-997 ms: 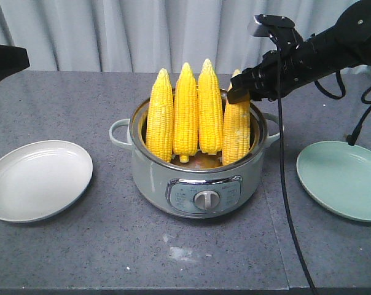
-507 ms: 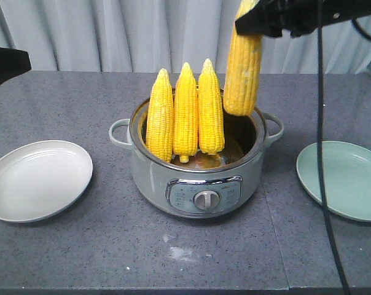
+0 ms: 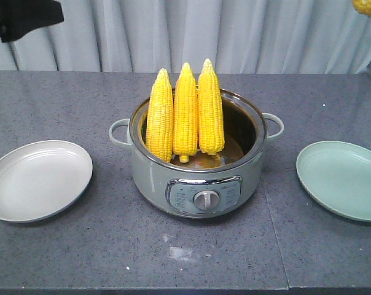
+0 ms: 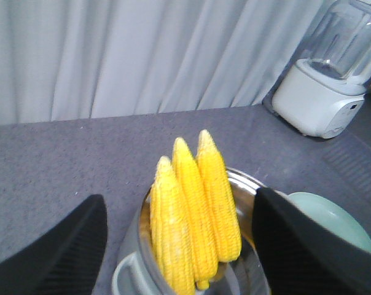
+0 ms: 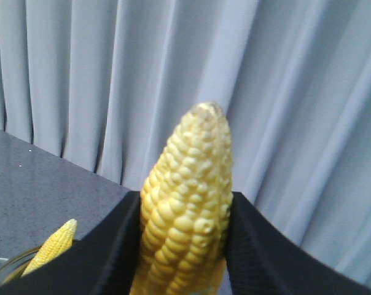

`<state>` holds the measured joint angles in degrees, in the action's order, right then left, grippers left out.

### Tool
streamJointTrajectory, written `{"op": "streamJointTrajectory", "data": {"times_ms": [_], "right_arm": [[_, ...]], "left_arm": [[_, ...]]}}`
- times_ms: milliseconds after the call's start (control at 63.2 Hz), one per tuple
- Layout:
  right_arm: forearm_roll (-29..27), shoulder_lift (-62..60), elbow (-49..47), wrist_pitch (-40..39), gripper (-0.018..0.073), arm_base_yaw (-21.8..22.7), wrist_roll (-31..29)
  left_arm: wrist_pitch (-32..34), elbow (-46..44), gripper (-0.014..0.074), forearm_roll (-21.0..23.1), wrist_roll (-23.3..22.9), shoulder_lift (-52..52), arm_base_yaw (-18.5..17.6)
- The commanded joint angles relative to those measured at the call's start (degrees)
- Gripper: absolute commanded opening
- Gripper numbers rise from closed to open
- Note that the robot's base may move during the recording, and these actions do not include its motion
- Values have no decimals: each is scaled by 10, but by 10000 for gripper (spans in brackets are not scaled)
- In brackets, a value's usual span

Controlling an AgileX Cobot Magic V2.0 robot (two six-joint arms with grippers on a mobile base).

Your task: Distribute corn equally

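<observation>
Three cobs of corn stand upright, tips up, side by side in an electric pot at the middle of the grey desk, crowded toward the pot's left side. A white plate lies on the desk to the left of the pot and a pale green plate to its right, both apart from it. The left tool hangs high up to the left of the pot, its fingers spread wide. A fourth cob is high up before the curtain, clamped in the right tool. In the front view only its end shows, at the top right corner. A white blender stands at the desk's far edge.
</observation>
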<state>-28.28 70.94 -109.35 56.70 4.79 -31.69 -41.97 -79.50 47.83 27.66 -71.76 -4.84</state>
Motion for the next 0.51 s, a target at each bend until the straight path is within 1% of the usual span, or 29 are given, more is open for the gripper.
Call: {"op": "streamJointTrajectory", "data": {"times_ms": [0,47,95,190,317,412,491], "right_arm": [[20,-11,-14,-37,-6,5,24],[32,-12,-14,-36,-6,5,31],[43,-12,-14,-36,-6,5,42],[58,-13,-14,-36,-6,5,53],[59,-13,-14,-37,-6,5,53],[63,-13,-14,-37,-6,5,53],[76,-13,-14,-37,-6,5,55]], "left_arm": [[15,-73,451,-3,-31,-26,-20],[15,-105,449,-26,-52,-52,-33],[13,-136,449,-60,-71,-82,-48],[9,-179,449,-113,-113,-135,-75],[16,-228,450,-179,-146,-201,-118],[25,-254,450,-230,-170,-246,-140],[25,-263,450,-245,-186,-273,-149]]}}
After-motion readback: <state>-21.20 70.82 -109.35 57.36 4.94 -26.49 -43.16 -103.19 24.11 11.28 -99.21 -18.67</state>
